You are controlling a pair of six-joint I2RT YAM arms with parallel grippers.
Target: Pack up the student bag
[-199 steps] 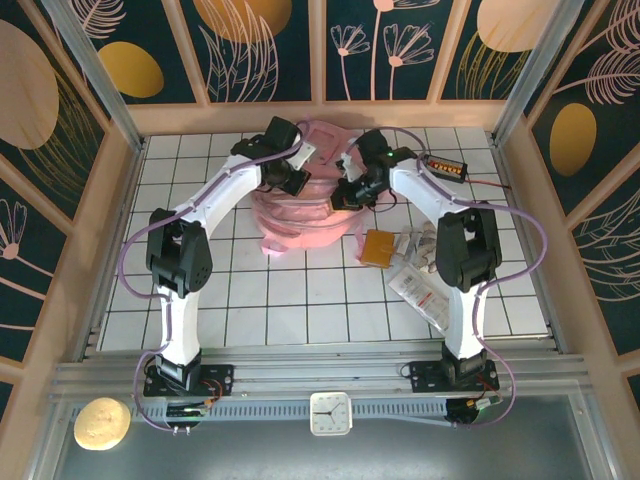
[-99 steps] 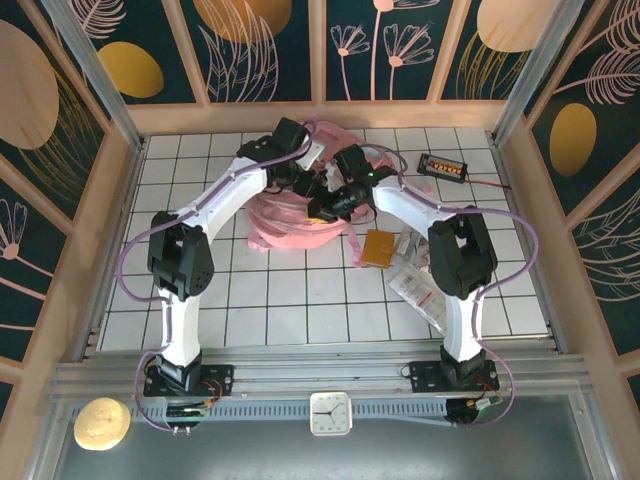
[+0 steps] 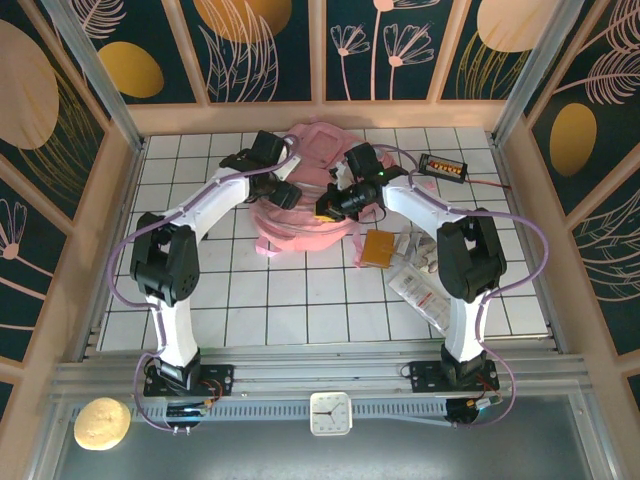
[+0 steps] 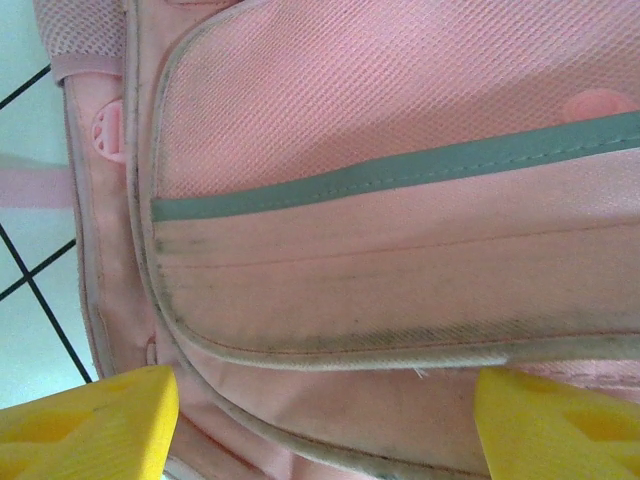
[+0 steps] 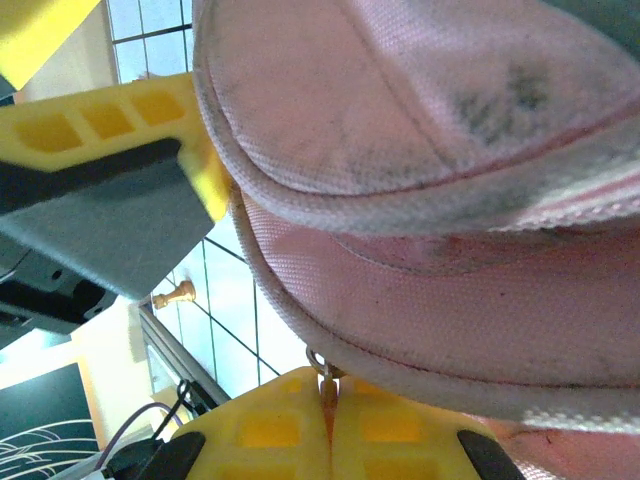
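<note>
Both arms reach away from their bases at the near edge and fold inward, so the wrists come close together toward the far middle of the table. The left arm runs from its elbow on the left side diagonally toward the centre. The left gripper has its yellow fingers spread wide, with nothing clamped between them. The right arm mirrors it, leaning left. The right gripper has its fingertips pressed together, pinching a small metal ring. The two grippers sit just beside each other.
</note>
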